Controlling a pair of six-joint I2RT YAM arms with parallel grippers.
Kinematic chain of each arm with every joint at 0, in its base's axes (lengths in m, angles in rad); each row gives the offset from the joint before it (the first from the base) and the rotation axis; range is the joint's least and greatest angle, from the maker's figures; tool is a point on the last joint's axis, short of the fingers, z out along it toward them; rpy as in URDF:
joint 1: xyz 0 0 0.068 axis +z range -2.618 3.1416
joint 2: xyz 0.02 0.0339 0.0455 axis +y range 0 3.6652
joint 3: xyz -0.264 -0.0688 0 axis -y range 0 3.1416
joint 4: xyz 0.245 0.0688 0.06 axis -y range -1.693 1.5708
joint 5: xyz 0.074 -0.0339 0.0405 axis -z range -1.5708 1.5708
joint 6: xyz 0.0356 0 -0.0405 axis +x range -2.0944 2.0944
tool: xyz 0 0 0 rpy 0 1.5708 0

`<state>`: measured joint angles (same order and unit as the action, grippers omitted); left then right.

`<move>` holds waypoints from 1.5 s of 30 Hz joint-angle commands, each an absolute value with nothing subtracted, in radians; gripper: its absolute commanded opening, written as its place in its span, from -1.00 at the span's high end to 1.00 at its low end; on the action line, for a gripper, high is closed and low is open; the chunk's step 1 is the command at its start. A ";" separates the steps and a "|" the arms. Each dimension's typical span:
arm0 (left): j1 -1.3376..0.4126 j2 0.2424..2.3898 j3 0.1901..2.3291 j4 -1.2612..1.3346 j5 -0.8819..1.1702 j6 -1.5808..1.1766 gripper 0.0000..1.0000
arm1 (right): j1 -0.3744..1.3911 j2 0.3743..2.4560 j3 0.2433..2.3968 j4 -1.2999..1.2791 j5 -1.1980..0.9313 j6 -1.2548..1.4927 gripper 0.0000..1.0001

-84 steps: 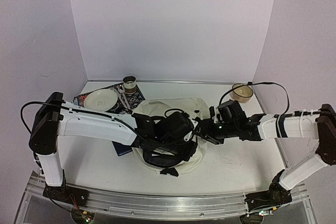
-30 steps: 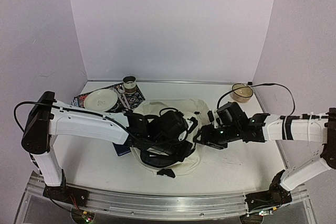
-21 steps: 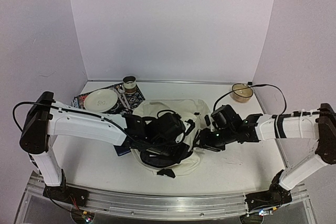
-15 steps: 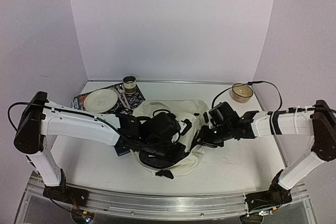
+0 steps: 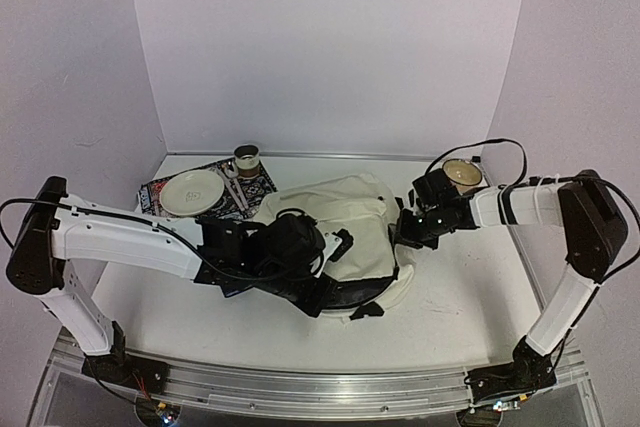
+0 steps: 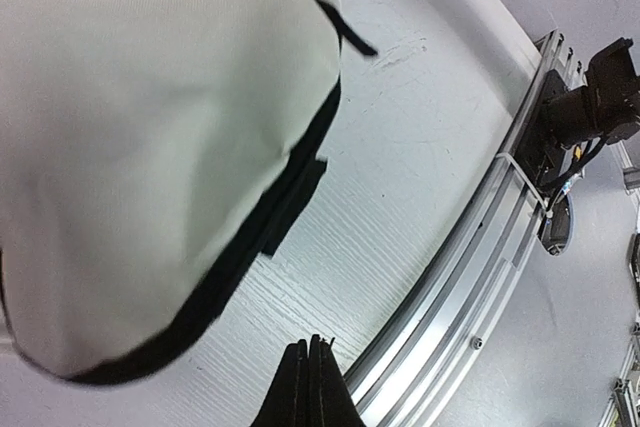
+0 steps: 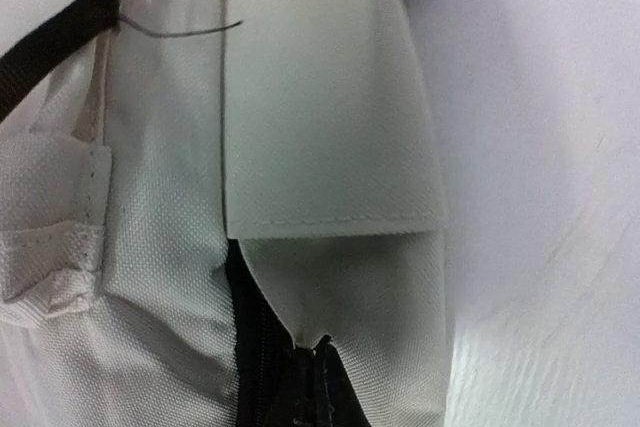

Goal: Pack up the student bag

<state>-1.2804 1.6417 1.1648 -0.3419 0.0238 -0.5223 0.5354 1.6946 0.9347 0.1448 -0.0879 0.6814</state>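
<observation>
The student bag (image 5: 345, 227), cream fabric with black straps, lies bunched in the middle of the table. My right gripper (image 5: 402, 233) is at its right edge. In the right wrist view that gripper (image 7: 322, 372) is shut on the bag's cream fabric (image 7: 330, 137), right beside the black zipper (image 7: 255, 347). My left gripper (image 6: 308, 372) is shut with nothing between its fingertips, low over the white table beside the bag's black-trimmed edge (image 6: 240, 247). In the top view the left wrist (image 5: 290, 247) rests against the bag's near left side, and its fingers are hidden.
A white plate (image 5: 192, 191) sits on a patterned mat (image 5: 160, 190) at the back left, with a cup (image 5: 247, 159) behind it. A bowl (image 5: 462, 175) stands at the back right. A dark book (image 5: 230, 289) lies under the left arm. The aluminium rail (image 6: 480, 247) runs along the near edge.
The right gripper shut on the bag's edge and pulled back to the right. The bag rolled over, so its cream side is up. The left arm swung lower and leftward.
</observation>
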 commanded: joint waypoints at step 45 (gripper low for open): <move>-1.179 1.456 1.116 -0.330 -0.211 -0.596 -0.21 | 0.703 1.427 0.732 0.240 -0.154 0.852 0.10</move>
<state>-1.1479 1.5358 1.1065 -0.3816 -0.2468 -0.5326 0.6887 1.4486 0.7504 0.1920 -0.1853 0.7976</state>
